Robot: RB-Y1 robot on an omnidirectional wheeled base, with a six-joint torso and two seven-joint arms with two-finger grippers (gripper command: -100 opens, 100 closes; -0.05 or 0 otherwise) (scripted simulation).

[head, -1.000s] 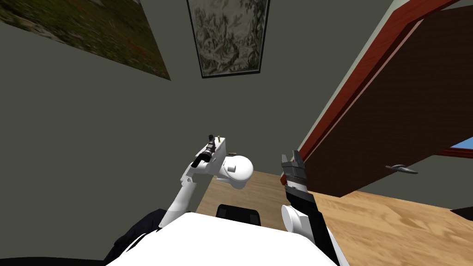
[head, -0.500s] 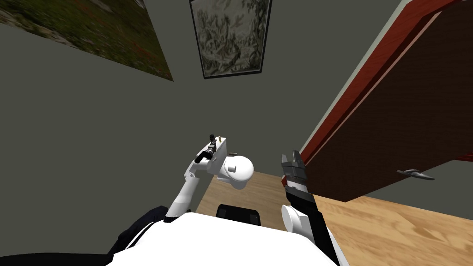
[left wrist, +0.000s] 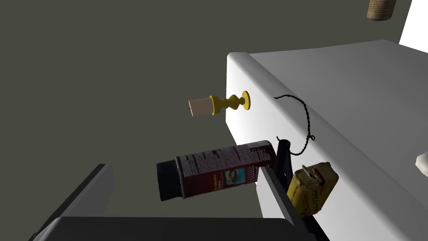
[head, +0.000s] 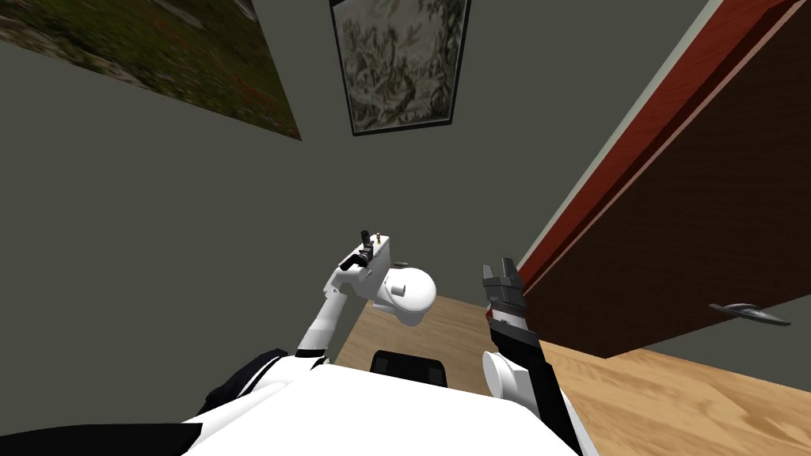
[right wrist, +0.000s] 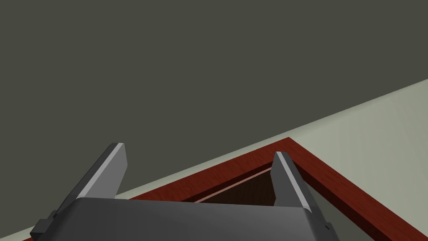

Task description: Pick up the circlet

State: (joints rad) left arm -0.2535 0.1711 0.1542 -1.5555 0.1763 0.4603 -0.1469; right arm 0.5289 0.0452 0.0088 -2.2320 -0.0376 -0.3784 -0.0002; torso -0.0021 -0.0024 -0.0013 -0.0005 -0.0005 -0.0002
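**Ana:** What does the head view show?

**Ben:** A white toilet (head: 410, 291). The left tool (head: 365, 240) is held over its tank lid (head: 381, 255), among items too small to name. The right tool (head: 499, 271) is raised well apart from the toilet, beside a brown door (head: 697, 222), with its 2 fingers spread.

**Ana:** And the left wrist view?

**Ben:** The left tool (left wrist: 193, 154) is released. Its 2 fingers stand wide apart with nothing gripped. The circlet (left wrist: 309, 123), a thin dark twisted cord in an open loop, lies flat on the white tank lid (left wrist: 359, 100). It is just past the tip of 1 finger, and I cannot tell whether they touch. A dark red spray can (left wrist: 225, 167) with a black cap stands at the lid's edge, beyond the tool and in line with the gap between its fingers. A yellow tin (left wrist: 314, 190) sits just beside the finger nearest the circlet, on its outer side. A yellow candlestick (left wrist: 230, 101) holding a pale candle (left wrist: 200, 107) stands past the can, farther from the tool.

**Ana:** The right wrist view?

**Ben:** The right tool (right wrist: 200, 152) is released, its 2 fingers apart and holding nothing.
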